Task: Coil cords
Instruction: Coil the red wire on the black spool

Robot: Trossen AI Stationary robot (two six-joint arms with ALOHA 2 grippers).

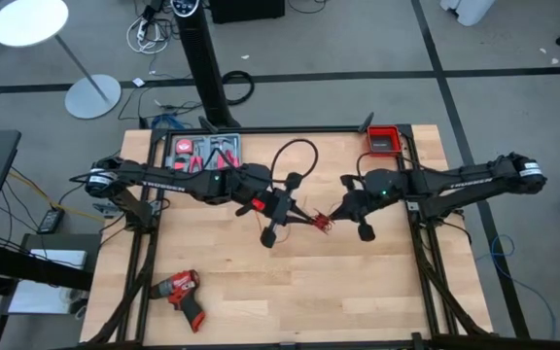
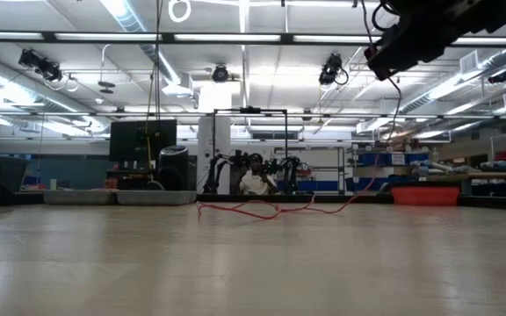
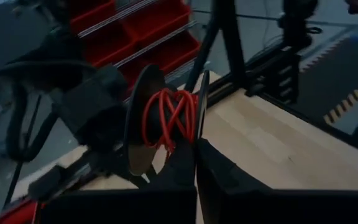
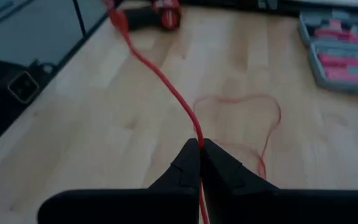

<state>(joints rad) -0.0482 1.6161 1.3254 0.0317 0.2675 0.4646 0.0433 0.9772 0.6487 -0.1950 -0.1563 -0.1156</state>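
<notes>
The thin red wire [image 1: 311,220] runs between my two grippers at the table's middle. Part of it is wound on a small black spool [image 3: 166,118]. Its loose part lies in loops on the wood [image 4: 253,124] and shows in the low view [image 2: 262,209]. My left gripper [image 1: 278,216] is shut on the spool. My right gripper [image 1: 336,214] is shut on the wire. The black cable [image 1: 297,146] rises in an open loop from my left arm's wrist, to which it is attached, and is held off the table. My left gripper pinches the rim of one spool disc [image 3: 199,134] between its two fingers. The spool is lifted clear of the table, with the red windings [image 3: 169,115] between its discs. My right gripper pinches the red wire [image 4: 197,138] between its fingertips, with the fingers lying along it. One stretch runs straight and taut away from the fingers [image 4: 160,74]. The rest drops slack to the table.
A red drill [image 1: 181,292] lies near the table's front left. An open tool case [image 1: 202,153] with red-handled tools stands at the far left. A red box [image 1: 383,139] stands at the far right. Bare wood lies toward the near edge.
</notes>
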